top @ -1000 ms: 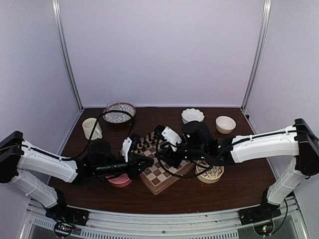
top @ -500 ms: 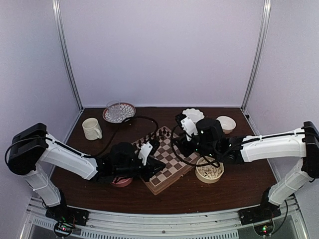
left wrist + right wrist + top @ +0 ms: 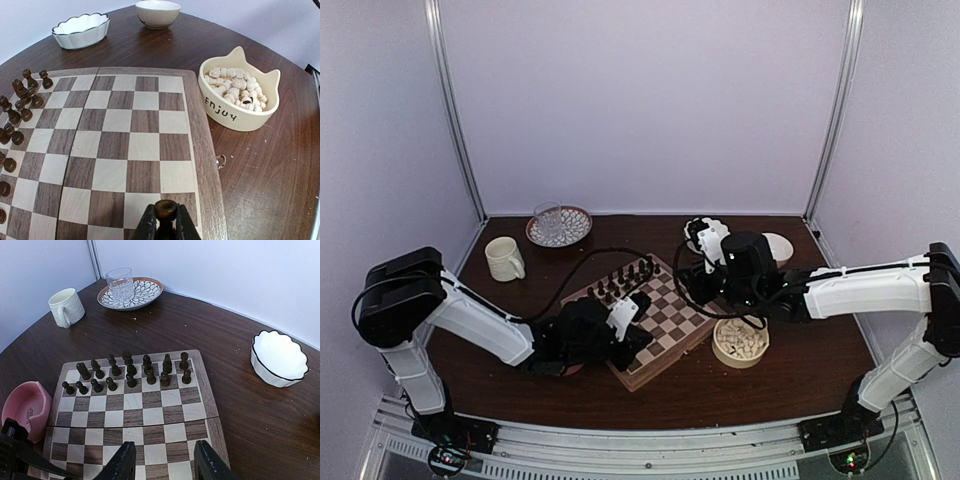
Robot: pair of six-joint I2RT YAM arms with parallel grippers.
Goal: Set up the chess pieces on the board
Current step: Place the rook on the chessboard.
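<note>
The board (image 3: 672,312) lies mid-table, turned diagonally. Dark brown chess pieces (image 3: 131,371) stand in two rows along its far left side (image 3: 623,278) (image 3: 20,107). My left gripper (image 3: 165,222) is shut on one dark brown chess piece (image 3: 166,208), held low over the board's near right corner (image 3: 636,338). My right gripper (image 3: 165,465) hangs open and empty above the board's right half (image 3: 698,285). Cream-white chess pieces fill a cat-eared bowl (image 3: 240,102) just right of the board (image 3: 741,344).
A pink bowl (image 3: 27,407) sits off the board's left corner. At the back stand a cream mug (image 3: 504,258), a patterned plate with a glass (image 3: 558,225), a scalloped white bowl (image 3: 279,359) and a round bowl (image 3: 157,12).
My left arm has swung right from beside the pink bowl to the board's near corner, the piece still in its jaws. My right gripper has drawn back and to the right.
</note>
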